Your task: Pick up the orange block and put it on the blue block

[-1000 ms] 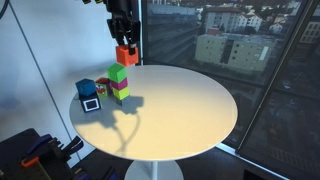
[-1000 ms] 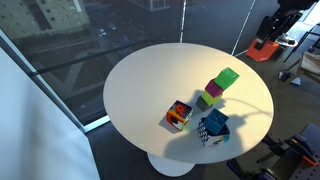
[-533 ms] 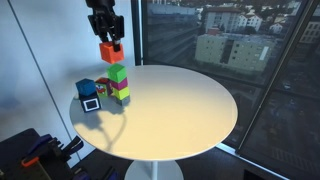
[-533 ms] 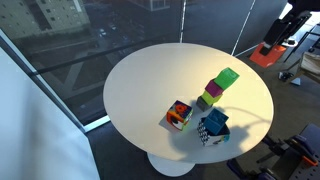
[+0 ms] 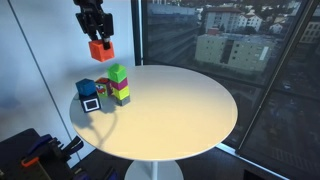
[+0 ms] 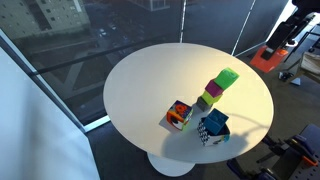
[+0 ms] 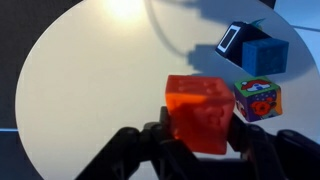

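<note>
My gripper (image 5: 98, 40) is shut on the orange block (image 5: 100, 49) and holds it high in the air, above the green-topped stack beside the blue block (image 5: 86, 90), which sits near the table's edge. In an exterior view the orange block (image 6: 265, 58) hangs beyond the table's rim, and the blue block (image 6: 216, 121) lies at the near edge. In the wrist view the orange block (image 7: 203, 110) fills the space between the fingers (image 7: 205, 140), and the blue block (image 7: 265, 55) lies further off on the table.
On the round white table (image 5: 170, 110), a lime-green cube (image 5: 117, 73) tops a magenta cube (image 5: 120, 89) in a short stack next to the blue block. A multicoloured patterned cube (image 7: 258, 100) and a black-and-white cube (image 7: 232, 38) lie close to the blue block.
My gripper has carried the orange block sideways, from beside the green and magenta stack to the space over it. The blocks on the table have not moved.
</note>
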Robot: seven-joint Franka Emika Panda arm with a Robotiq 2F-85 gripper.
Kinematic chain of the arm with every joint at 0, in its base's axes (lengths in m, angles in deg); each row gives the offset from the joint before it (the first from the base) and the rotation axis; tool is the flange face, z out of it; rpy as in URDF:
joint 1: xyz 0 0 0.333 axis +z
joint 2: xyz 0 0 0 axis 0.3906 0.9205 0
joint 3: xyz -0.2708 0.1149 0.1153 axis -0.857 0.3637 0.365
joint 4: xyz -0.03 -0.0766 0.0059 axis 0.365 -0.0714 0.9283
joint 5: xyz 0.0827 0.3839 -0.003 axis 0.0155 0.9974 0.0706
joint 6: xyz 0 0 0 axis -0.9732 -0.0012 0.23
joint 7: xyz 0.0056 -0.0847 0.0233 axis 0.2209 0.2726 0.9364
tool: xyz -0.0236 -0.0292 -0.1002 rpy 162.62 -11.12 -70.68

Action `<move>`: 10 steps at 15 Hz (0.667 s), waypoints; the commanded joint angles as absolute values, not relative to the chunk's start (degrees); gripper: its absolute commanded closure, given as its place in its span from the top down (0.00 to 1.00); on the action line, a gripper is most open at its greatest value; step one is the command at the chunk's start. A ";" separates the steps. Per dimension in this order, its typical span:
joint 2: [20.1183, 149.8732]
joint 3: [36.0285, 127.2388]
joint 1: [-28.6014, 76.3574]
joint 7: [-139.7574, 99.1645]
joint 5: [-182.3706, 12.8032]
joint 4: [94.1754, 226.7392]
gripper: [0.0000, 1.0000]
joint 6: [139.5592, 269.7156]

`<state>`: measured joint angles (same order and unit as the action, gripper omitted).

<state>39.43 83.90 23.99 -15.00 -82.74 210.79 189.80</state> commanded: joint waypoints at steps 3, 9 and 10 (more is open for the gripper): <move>39.41 84.33 23.52 -14.81 -82.49 210.70 0.54 189.61; 39.12 84.88 24.01 -15.24 -82.03 211.14 0.29 189.78; 38.98 85.22 24.17 -15.46 -81.95 211.27 0.29 189.83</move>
